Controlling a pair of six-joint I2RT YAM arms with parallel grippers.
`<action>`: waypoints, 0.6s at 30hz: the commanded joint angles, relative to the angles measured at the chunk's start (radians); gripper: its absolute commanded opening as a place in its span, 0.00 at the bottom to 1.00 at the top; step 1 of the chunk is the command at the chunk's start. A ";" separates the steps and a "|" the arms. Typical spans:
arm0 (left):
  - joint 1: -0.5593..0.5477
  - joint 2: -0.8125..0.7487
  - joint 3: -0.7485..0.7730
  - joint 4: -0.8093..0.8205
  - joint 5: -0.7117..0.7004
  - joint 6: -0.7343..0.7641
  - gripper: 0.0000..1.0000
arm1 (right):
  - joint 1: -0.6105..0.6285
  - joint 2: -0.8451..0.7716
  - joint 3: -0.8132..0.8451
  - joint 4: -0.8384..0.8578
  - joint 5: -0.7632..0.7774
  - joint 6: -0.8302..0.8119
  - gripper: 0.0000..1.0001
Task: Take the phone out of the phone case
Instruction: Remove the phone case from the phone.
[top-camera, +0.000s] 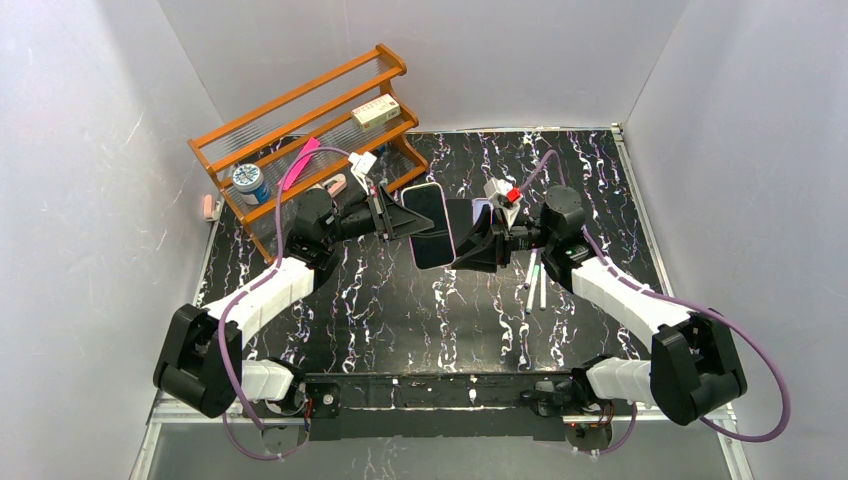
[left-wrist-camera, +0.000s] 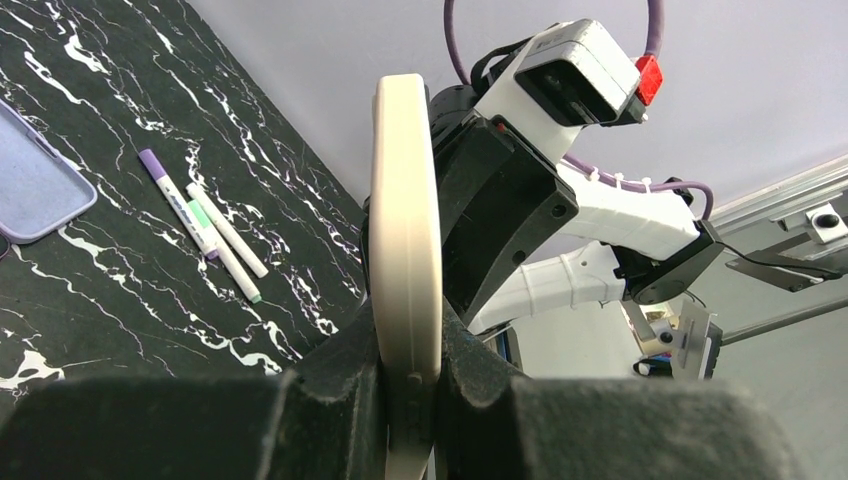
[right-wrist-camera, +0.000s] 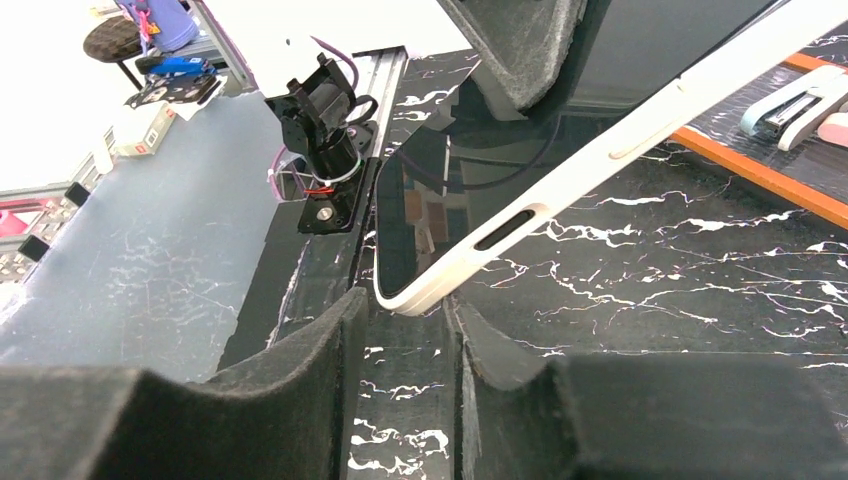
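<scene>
A phone (top-camera: 430, 225) with a dark screen and cream-white edge is held in the air over the middle of the table. My left gripper (top-camera: 395, 215) is shut on its left edge; in the left wrist view the phone (left-wrist-camera: 405, 200) stands edge-on between the pads, at the gripper (left-wrist-camera: 408, 360). A lavender phone case (top-camera: 481, 210) lies on the table behind the right gripper; it also shows in the left wrist view (left-wrist-camera: 30, 185), looking empty. My right gripper (top-camera: 470, 250) is open; in its view the phone's lower corner (right-wrist-camera: 440, 280) sits just beyond the gripper (right-wrist-camera: 405, 330), untouched.
An orange wooden rack (top-camera: 300, 130) holding a box, a tin and small items stands at the back left. Three markers (top-camera: 535, 280) lie right of centre, also seen in the left wrist view (left-wrist-camera: 200, 225). A pink eraser (top-camera: 208, 207) lies at the left wall.
</scene>
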 joint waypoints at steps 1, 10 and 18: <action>-0.008 -0.035 0.046 0.027 0.001 0.016 0.00 | 0.018 -0.005 0.028 0.073 -0.030 0.017 0.38; -0.040 -0.037 0.052 0.027 0.024 -0.059 0.00 | 0.029 0.052 0.068 0.039 -0.022 -0.038 0.21; -0.046 -0.029 0.065 0.027 0.041 -0.135 0.00 | 0.057 0.064 0.121 -0.133 0.001 -0.266 0.09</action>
